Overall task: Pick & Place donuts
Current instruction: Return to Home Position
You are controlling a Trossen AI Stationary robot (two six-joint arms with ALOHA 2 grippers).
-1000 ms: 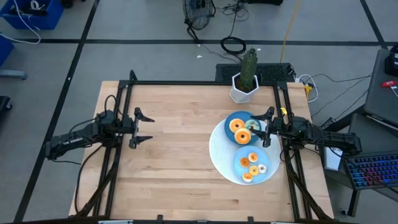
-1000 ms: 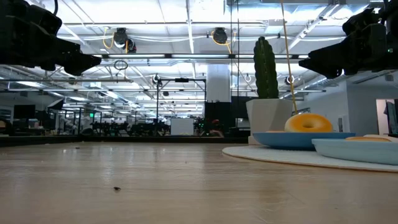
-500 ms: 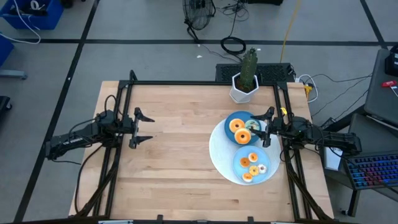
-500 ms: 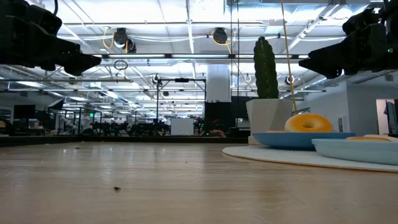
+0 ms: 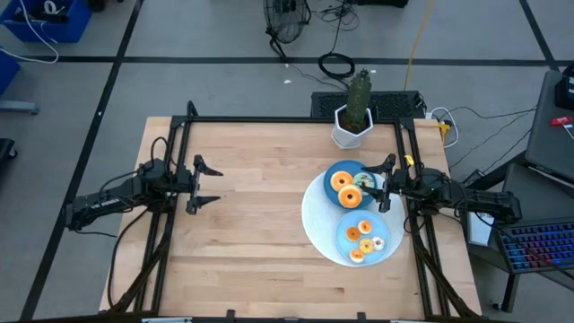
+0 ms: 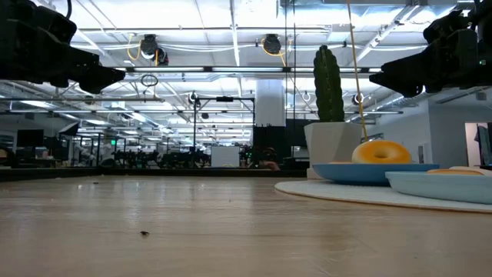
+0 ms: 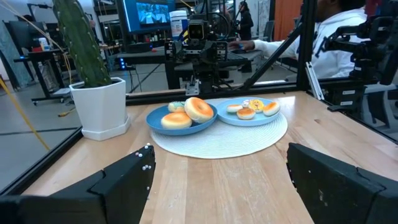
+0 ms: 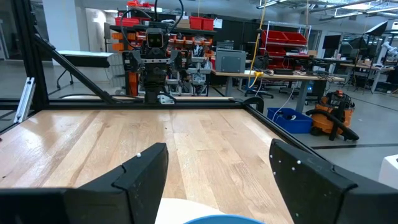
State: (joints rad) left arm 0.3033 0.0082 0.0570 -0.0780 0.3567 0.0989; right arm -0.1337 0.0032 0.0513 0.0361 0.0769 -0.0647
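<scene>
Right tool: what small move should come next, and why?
Probably draw the right tool back toward its base: it hangs open and empty over the rim of the blue plate, and every donut in view already lies on a plate.

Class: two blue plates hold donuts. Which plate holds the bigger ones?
The blue plate nearer the potted cactus; the other plate carries only small donuts.
</scene>
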